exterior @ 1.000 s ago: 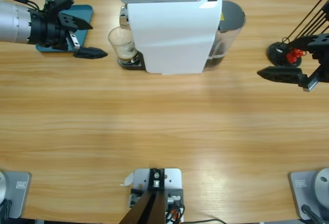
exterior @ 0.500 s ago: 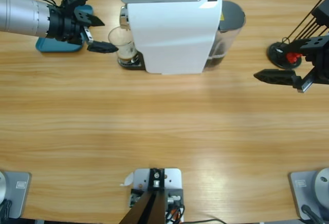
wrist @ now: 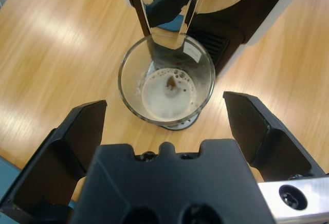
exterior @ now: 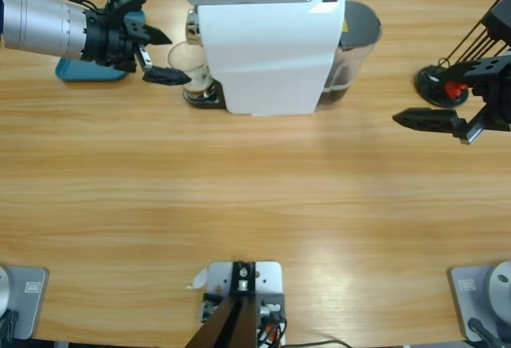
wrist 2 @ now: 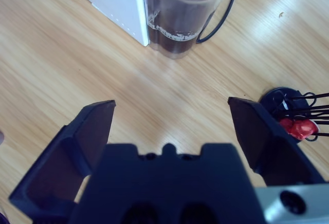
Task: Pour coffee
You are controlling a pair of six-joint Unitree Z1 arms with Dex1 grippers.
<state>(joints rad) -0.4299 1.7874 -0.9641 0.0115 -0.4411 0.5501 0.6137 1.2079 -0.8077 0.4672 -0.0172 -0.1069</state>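
Coffee [wrist: 167, 94] is sitting low in a clear glass cup [wrist: 165, 82], dark liquid under a pale tan foam with a small dark spot near the middle. The cup is standing upright on the drip tray of a white capsule coffee machine [exterior: 267, 45], mouth pointing straight up, directly beneath the shiny metal spout [wrist: 167, 13]. The machine is resting near the far edge of the wooden table [exterior: 255, 204], a little left of the middle, its long axis running left to right along that edge, with the cup at its left end and its dark translucent water tank [wrist 2: 185, 16] at its right end.

The left gripper [exterior: 169, 54] is reaching in from the far left corner with its jaws spread wide, one on either side of the cup; in the wrist view neither jaw is touching the glass. A blue tray [exterior: 88, 69] is lying under that arm near the table's far left corner.

The right gripper [exterior: 423, 119] is hovering near the table's right edge, well apart from the machine, jaws wide apart and holding nothing. Beside it, a black wire stand [exterior: 443, 81] with a round base and a red piece [wrist 2: 300, 128] is standing by the far right corner.
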